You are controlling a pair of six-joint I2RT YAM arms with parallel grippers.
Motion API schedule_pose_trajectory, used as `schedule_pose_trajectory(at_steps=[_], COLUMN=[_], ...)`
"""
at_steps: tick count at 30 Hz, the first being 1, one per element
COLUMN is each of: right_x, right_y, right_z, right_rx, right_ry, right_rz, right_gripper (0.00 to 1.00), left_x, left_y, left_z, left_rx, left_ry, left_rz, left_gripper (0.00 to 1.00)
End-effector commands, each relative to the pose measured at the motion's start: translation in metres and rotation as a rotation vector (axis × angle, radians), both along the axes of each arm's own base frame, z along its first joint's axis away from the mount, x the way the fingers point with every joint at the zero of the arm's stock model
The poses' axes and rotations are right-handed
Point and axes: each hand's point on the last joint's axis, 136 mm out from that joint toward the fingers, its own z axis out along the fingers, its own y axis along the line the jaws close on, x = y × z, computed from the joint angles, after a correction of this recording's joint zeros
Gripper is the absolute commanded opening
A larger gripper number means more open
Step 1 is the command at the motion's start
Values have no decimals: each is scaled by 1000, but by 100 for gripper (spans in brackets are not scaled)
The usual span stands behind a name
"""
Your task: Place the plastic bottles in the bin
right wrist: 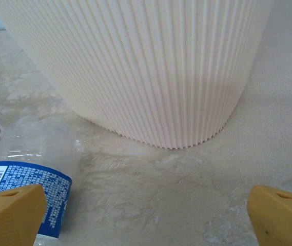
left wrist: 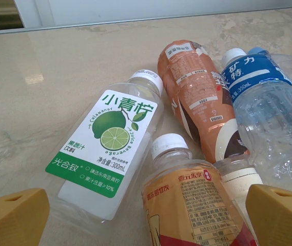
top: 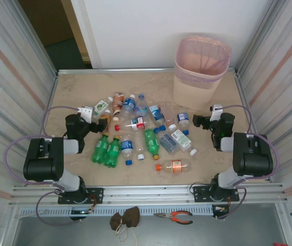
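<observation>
The plastic bottles [top: 140,134] lie scattered in a heap across the middle of the table. The pale pink bin [top: 201,69] stands at the far right. My left gripper [top: 88,125] is open at the heap's left edge. In the left wrist view its fingers [left wrist: 12,218] straddle an orange-labelled bottle [left wrist: 197,205] without touching it, beside a lime-labelled bottle [left wrist: 110,148] and a brown bottle [left wrist: 197,97]. My right gripper [top: 198,122] is open and low, facing the bin. Its wrist view has the ribbed bin wall [right wrist: 146,66] ahead and a blue-labelled bottle [right wrist: 27,189] by the left finger [right wrist: 12,215].
Corrugated metal walls [top: 12,77] close in both sides of the table. Caps are on the bottles. Orange-handled pliers [top: 179,217] and a brown lump [top: 125,219] rest on the ledge in front of the arm bases.
</observation>
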Motion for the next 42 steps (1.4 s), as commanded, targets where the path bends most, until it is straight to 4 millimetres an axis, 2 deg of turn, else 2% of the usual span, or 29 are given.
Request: schedule_pose_trajectory(at_steps=[1, 29, 36, 42], right_x=[-1, -1, 0, 0], right_y=[2, 2, -1, -2], right_z=[3, 3, 4, 15], right_rx=[-9, -8, -14, -30], right_ry=[-18, -19, -17, -2], right_rz=[16, 15, -9, -28], right_gripper=[99, 99, 99, 99], left_x=[-1, 0, 3, 4], left_y=[-2, -1, 8, 4], left_z=[5, 5, 5, 13], left_rx=[16, 13, 13, 48], left_ry=[-31, -30, -20, -1], left_rz=[-23, -21, 34, 42], left_gripper=[99, 99, 99, 99])
